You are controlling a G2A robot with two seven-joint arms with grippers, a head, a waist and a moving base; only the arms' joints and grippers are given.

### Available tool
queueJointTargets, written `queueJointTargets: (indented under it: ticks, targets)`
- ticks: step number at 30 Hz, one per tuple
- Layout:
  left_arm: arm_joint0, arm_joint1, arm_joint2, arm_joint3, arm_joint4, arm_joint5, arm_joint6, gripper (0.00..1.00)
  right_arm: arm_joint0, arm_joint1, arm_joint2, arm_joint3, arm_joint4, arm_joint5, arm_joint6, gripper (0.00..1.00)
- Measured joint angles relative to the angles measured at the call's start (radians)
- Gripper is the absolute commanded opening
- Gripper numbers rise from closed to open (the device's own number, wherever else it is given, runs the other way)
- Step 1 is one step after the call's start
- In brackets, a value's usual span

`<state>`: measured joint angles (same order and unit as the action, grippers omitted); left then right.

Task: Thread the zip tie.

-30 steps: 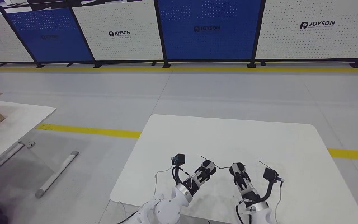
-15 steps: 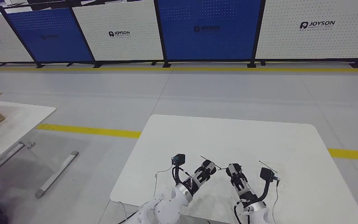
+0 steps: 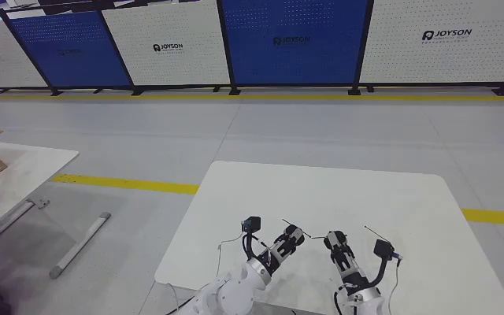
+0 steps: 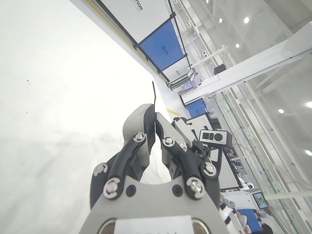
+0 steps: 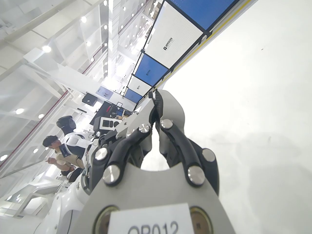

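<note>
Top view: left gripper [image 3: 295, 231] and right gripper [image 3: 330, 235] clamp the zip tie [image 3: 315, 235], seemingly aligning; next, tail must enter head.

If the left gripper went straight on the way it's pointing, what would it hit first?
Probably nothing: the left gripper, shut on the zip tie, points out over the table; the right gripper sits off to one side.

zip tie [image 4: 153, 92] black | table [image 3: 315, 189] white | fingers [image 4: 135, 119] grey-black | panels [image 3: 260, 47] blue/white, dotted
</note>
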<state>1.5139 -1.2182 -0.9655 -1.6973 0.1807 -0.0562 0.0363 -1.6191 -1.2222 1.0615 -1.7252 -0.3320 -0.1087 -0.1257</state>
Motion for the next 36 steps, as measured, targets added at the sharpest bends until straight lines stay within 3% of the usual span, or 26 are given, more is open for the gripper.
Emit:
queueJointTargets:
  ticks: [36]
  targets:
    - [0.000,0.000,0.000,0.000,0.000,0.000,0.000,0.00,0.004,-0.026,0.014,0.011,-0.020,0.017,0.030,0.00]
